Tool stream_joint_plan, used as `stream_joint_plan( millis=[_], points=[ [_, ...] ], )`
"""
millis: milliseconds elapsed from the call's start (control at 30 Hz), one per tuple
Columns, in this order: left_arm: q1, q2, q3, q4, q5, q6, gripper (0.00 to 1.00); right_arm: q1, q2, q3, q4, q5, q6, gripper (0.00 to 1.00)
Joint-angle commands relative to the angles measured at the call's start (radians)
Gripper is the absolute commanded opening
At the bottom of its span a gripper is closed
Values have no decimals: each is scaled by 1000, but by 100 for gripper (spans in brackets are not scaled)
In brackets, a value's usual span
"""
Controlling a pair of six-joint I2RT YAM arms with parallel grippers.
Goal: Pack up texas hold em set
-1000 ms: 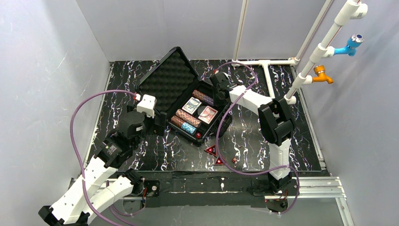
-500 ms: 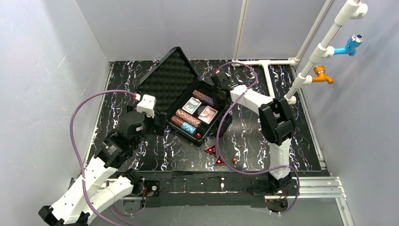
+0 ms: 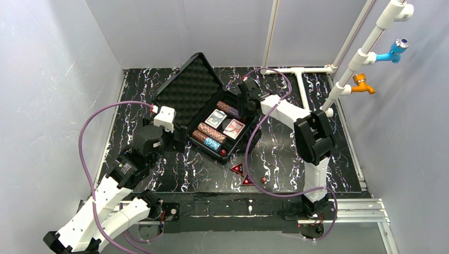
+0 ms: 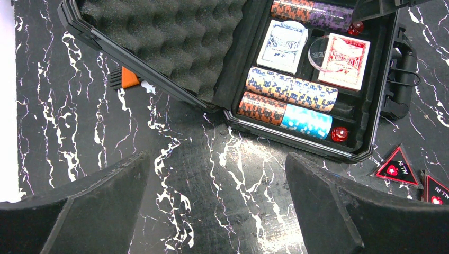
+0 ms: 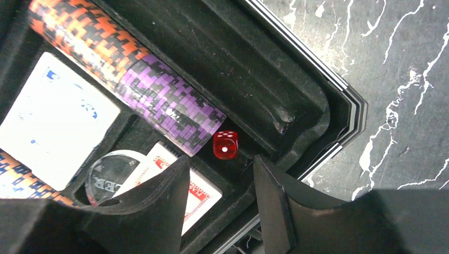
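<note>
The black case lies open mid-table, its foam lid tipped back to the left. Inside are rolls of chips, a blue card deck and a red deck. My right gripper hovers open over the case's far right corner. A small red die lies free just ahead of its fingertips, beside the purple chips. Another die sits in the near corner. Two red triangular markers and a die lie on the table. My left gripper hangs wide open over bare table by the case's near left edge.
A clear round disc rests between the decks. An orange-and-black object lies behind the lid. A white pipe frame with blue and orange taps stands at the back right. Grey walls close in the table on three sides.
My right gripper's jaws have spread wider over the case's corner, and the arm has shifted slightly. The left arm has not moved.
</note>
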Motion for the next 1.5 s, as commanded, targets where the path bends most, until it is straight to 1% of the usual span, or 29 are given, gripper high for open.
stream_joint_plan(
  millis=[0, 67, 133, 233, 333, 367, 567, 833, 900, 967, 1100, 1200, 1267, 1333, 1467],
  points=[
    [5, -4, -1, 2, -16, 9, 99, 1, -81, 29, 34, -6, -12, 57],
    [5, -4, -1, 1, -16, 9, 99, 1, -98, 26, 30, -4, -13, 60],
    [6, -4, -1, 2, -16, 10, 99, 1, -117, 20, 28, -2, -16, 66],
    [5, -4, -1, 2, -13, 9, 99, 1, -159, -7, 38, -2, -24, 79],
    [5, -6, -1, 1, -12, 8, 99, 1, -211, -49, 64, 2, -32, 96],
    [5, -5, -1, 1, -12, 9, 99, 1, -235, -61, 74, 3, -37, 98],
    [4, 0, 0, 1, -6, 9, 99, 1, -334, -126, 89, 14, -61, 98],
    [5, 2, 0, 1, -1, 9, 99, -14, -515, -295, 122, 80, -22, 98],
    [4, 3, 1, 2, 3, 8, 99, -32, -551, -325, 115, 45, 0, 98],
    [5, 3, 2, 1, 7, 7, 99, -51, -574, -339, 88, -21, 10, 98],
    [5, -1, 3, 0, 12, 7, 99, -55, -607, -366, 8, -101, 31, 98],
    [5, -5, 5, 0, 13, 6, 99, -55, -601, -351, -136, -98, 47, 98],
    [4, -9, 5, -1, 14, 6, 99, -55, -602, -356, -200, -83, 53, 98],
    [5, -12, 5, -2, 16, 5, 99, -54, -621, -382, -229, -80, 49, 98],
    [5, -15, 6, -2, 18, 4, 99, -42, -688, -446, -223, -131, 10, 98]
  ],
)
